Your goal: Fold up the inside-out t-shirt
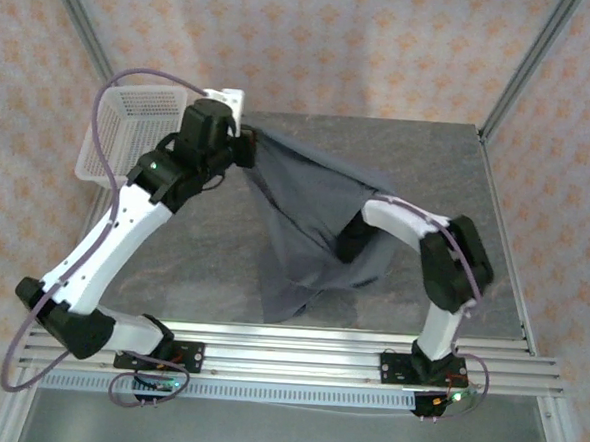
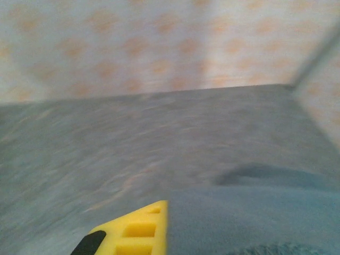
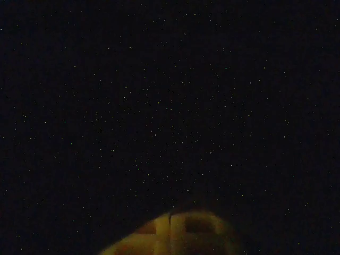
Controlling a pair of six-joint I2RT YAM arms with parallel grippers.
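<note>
High rear view — wrists near t-shirt [image 1: 311,207]

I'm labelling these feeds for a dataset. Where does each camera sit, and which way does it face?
Top external: fixed above and behind the arm bases, looking down on the table, t-shirt and basket; left arm and right arm show.
Left wrist: on the left gripper, facing across the table to the back wall; one yellow finger beside grey cloth.
Right wrist: on the right gripper, under the t-shirt, dark; its shut fingers faintly show.
Shared: top and left wrist both see the t-shirt and table.
</note>
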